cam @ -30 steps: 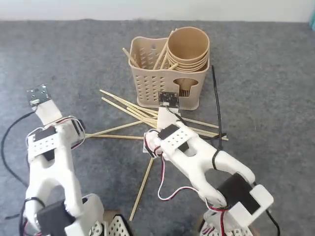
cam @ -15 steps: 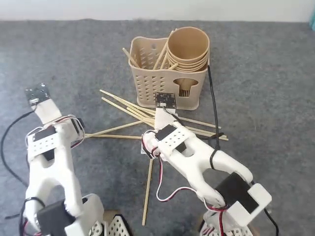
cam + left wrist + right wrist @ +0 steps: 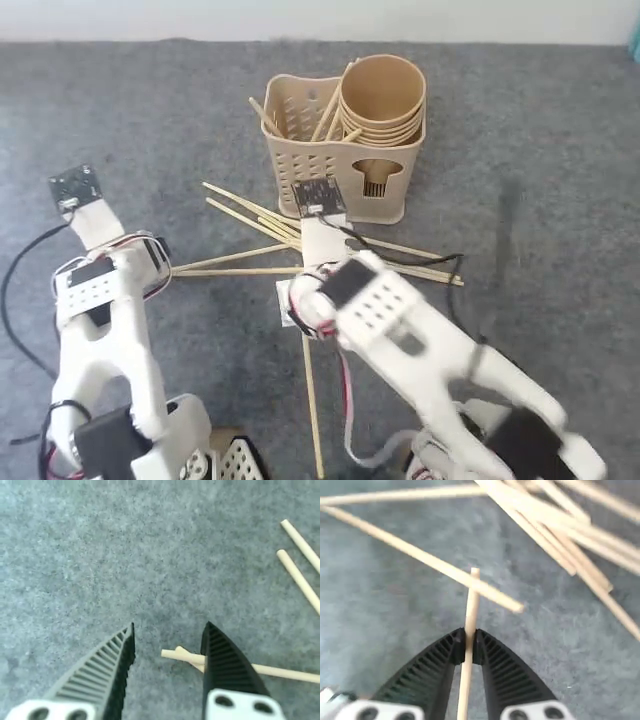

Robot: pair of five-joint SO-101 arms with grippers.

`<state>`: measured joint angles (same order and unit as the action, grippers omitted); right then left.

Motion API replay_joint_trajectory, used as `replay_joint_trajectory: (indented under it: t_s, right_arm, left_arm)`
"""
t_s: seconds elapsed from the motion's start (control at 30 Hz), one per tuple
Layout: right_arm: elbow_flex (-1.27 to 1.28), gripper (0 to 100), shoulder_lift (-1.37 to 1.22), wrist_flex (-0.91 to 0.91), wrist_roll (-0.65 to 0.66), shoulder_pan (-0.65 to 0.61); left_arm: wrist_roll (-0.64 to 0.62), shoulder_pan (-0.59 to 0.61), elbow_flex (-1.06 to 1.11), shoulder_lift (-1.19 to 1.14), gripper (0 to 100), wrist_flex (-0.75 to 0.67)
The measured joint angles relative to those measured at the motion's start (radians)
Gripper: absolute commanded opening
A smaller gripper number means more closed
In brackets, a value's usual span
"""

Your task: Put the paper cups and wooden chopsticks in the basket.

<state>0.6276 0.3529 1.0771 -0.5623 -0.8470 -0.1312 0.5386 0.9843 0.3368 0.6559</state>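
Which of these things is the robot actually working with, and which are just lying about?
Part of the job:
- the basket
- the stacked paper cups inside it
- the loose chopsticks on the mat
- the chopstick pinched in the right arm's fingers

Just there:
- the grey mat
- the pale strip beyond it

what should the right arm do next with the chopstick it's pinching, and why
Probably lift it straight up before heading for the basket: the right gripper is shut on one chopstick, whose tip sits right by another chopstick, so lifting first should avoid dragging that one.
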Motion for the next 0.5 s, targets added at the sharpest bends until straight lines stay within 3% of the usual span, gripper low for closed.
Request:
replay_joint_trajectory:
  t_s: [0.27, 0.5]
  right_arm:
    - [-0.066, 0.8, 0.442, 0.141, 0.18, -0.009]
    - [-0.137, 0.9, 0.595, 0.127, 0.262, 0.074]
  left_arm:
    - [0.0, 0.0, 0.0, 0.0, 21, 0.0]
    - [0.0, 0.0, 0.0, 0.0, 21, 0.0]
